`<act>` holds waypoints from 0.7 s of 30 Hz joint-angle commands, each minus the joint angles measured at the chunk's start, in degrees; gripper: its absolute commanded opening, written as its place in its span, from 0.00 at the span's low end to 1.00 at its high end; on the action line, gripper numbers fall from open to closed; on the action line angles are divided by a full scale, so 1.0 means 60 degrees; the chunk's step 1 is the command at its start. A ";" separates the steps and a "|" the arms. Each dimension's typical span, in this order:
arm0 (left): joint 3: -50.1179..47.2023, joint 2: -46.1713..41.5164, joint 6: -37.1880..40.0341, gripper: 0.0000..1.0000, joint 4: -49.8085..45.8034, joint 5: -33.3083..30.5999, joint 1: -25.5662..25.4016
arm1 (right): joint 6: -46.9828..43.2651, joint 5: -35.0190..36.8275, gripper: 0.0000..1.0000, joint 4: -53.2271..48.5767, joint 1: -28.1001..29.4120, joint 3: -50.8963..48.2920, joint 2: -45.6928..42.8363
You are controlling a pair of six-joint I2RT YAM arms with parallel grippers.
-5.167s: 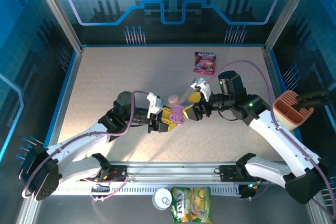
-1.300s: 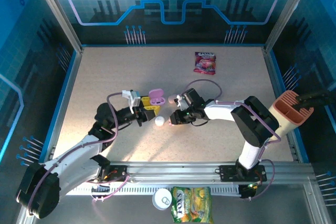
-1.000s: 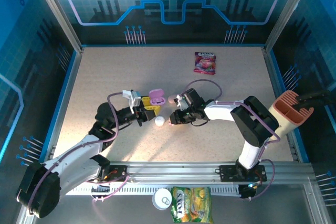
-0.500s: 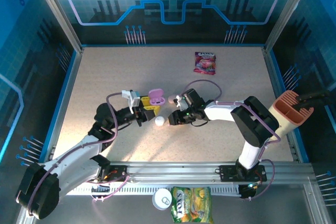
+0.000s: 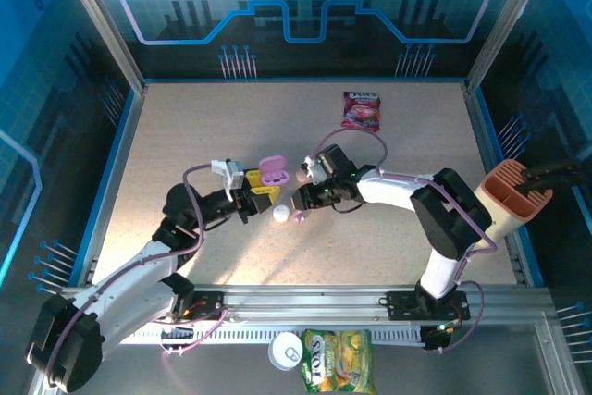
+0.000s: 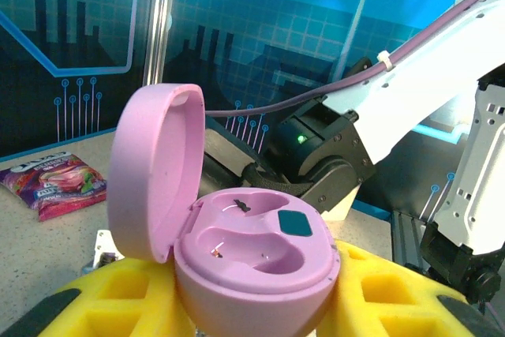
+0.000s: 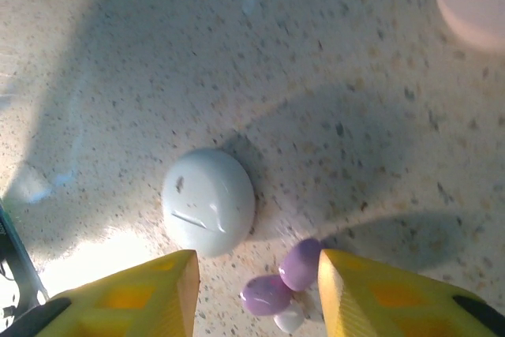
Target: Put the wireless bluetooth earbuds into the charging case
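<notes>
Purple glossy earbuds [image 7: 300,264] lie between the right hand's [image 7: 256,278] parted fingers (left hand [image 5: 262,193] grips the open pink case [image 6: 252,254]).

My left arm [image 5: 139,261] stretches forward from base, forearm high over table. My left gripper [image 5: 262,193] points right, left fingers [image 6: 118,293] yellow, clamped either side of pink case [image 6: 252,258]. My right arm [image 5: 453,219] folds sharply at elbow, forearm reaching left. My right gripper [image 7: 256,274] tips down toward table, right fingers [image 7: 134,297] spread apart.
</notes>
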 commanded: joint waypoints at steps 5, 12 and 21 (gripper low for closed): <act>0.0290 -0.0245 0.0097 0.31 -0.0087 -0.0186 0.0052 | -0.0918 -0.0437 0.45 -0.0975 0.0097 0.1549 0.1190; 0.0272 -0.0405 0.0099 0.31 -0.0175 -0.0196 0.0054 | -0.1172 -0.0657 0.45 -0.1388 0.0145 0.1828 0.1668; 0.0233 -0.0291 0.0094 0.31 -0.0084 -0.0159 0.0052 | -0.0776 -0.0635 0.46 -0.0848 0.0163 0.0292 0.0795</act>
